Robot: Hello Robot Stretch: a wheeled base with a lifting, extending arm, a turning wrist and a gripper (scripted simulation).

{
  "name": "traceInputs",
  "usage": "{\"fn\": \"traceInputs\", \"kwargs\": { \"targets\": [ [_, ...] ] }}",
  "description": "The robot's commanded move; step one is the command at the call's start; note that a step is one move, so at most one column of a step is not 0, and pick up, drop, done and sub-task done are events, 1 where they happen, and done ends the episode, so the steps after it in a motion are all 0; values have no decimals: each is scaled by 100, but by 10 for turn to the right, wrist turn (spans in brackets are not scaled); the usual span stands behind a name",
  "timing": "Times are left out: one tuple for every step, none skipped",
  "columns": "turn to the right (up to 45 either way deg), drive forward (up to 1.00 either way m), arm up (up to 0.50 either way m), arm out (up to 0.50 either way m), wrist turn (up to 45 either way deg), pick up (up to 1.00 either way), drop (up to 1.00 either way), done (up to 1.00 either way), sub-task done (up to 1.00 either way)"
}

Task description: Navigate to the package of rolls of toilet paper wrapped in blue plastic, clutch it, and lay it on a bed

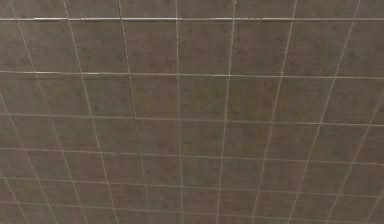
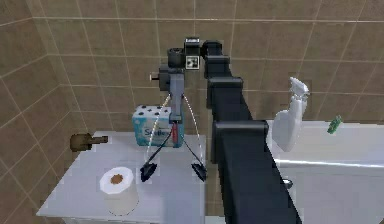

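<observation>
Brown wall tiles (image 1: 190,110) with pale grout lie across the forward view. In the arm side view, a dark brown object (image 2: 85,142) at the far left end of the white counter (image 2: 80,185) is too small to name. Nearer stands a single toilet paper roll (image 2: 118,188), upright, its brown core showing. Behind it, by the tiled wall, the blue-wrapped package of toilet paper rolls (image 2: 148,125) stands on the counter, its right part hidden by the gripper (image 2: 175,172). The thin fingers (image 2: 150,168) stand wide open and hold nothing. The dark arm (image 2: 240,150) covers part of a white ledge (image 2: 330,150). On the ledge stands a white spray bottle (image 2: 290,115), its contents unseen, beside a small green thing (image 2: 335,123).
</observation>
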Motion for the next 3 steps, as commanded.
{"fn": "traceInputs", "kwargs": {
  "targets": [
    [0,0,0,0,450,0,0,0,0],
    [0,0,0,0,450,0,0,0,0],
    [0,0,0,0,450,0,0,0,0]
  ]
}}
